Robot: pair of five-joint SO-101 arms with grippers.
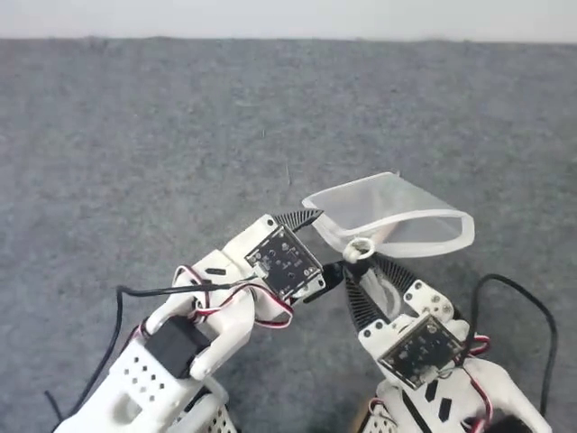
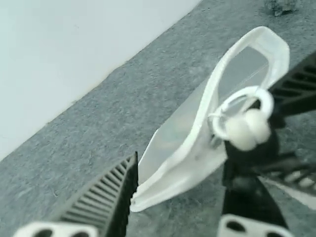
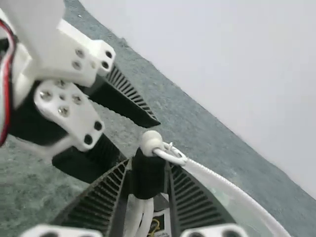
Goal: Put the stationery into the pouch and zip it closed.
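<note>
A translucent white pouch (image 1: 397,212) hangs above the grey mat with its mouth gaping. Its zip pull, a white bead on a ring (image 1: 361,245), stands at the near end. My right gripper (image 1: 362,262) is shut on that pull; in the right wrist view its two ribbed fingers pinch the dark tab under the bead (image 3: 150,140). My left gripper (image 1: 326,242) is open and straddles the pouch's left end. In the left wrist view the pouch (image 2: 182,133) and the bead (image 2: 249,129) lie between its spread fingers (image 2: 111,202). Something small shows dimly inside the pouch (image 3: 155,224).
The grey mat (image 1: 135,135) stretches bare to the left and far side, ending at a pale wall (image 1: 288,18). Black cables (image 1: 119,316) trail beside the left arm and loop at the right arm (image 1: 541,316). The two grippers sit almost touching.
</note>
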